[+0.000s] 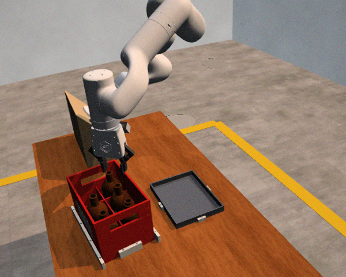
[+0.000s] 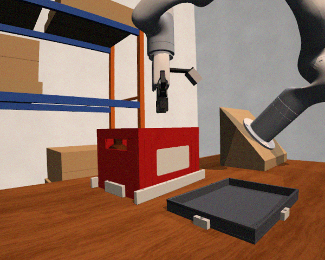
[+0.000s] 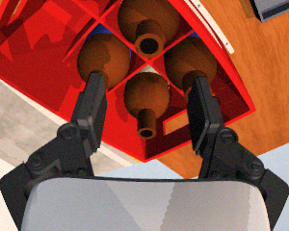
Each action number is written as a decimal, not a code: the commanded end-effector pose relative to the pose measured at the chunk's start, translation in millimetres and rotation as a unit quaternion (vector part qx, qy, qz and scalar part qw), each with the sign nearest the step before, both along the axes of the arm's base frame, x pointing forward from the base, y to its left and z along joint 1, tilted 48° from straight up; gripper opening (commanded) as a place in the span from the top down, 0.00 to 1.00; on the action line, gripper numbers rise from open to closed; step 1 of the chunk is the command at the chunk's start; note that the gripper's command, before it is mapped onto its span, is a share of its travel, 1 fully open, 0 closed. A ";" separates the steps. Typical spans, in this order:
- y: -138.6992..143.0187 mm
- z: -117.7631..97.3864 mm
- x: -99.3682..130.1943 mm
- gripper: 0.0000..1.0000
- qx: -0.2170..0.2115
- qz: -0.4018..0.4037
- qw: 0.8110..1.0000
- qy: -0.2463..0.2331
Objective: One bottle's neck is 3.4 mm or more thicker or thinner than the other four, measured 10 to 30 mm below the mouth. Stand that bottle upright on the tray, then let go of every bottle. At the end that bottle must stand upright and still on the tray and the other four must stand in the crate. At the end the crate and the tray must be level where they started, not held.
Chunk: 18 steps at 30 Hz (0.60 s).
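the pincer is above the red crate, near its back end, and it points down. its two fingers stand wide apart w/ nothing held betw. them. in the wrist view, four brown bottles are seen in the crate; the top view shows all five, each w/ its neck up. one bottle is seen betw. the fingers in the wrist view, but below them. which bottle has the different neck, i cannot tell from these pics.

the dark grey tray lies flat on the wooden surface, beside the crate & apart from it, w/ no bottle on it. small light blocks are around the bottom of the crate, & similar ones are at the tray sides. the arm is fixed on a sloped wooden stand. a shelf rack w/ orange posts is behind the crate in the exterior view.
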<state>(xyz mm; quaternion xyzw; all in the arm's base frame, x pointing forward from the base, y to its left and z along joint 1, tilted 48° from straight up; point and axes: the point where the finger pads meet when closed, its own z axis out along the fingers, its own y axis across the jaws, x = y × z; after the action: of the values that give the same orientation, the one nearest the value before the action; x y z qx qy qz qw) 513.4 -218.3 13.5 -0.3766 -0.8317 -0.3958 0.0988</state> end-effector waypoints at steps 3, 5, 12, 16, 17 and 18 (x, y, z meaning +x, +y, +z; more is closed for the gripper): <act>3.3 -3.1 1.2 0.35 -0.001 0.000 1.000 -0.001; 5.0 -4.6 1.6 0.35 -0.001 0.000 1.000 -0.001; 9.8 -8.9 2.5 0.35 -0.001 0.000 1.000 -0.001; 13.9 -12.5 3.2 0.35 -0.001 0.000 1.000 -0.001; 14.9 -13.4 3.4 0.35 -0.001 0.000 1.000 -0.001; 15.9 -14.2 3.6 0.35 -0.001 0.000 1.000 -0.001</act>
<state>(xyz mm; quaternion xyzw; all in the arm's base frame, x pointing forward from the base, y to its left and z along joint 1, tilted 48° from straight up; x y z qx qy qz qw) 515.8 -204.9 1.7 -0.3766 -0.8317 -0.3958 0.0988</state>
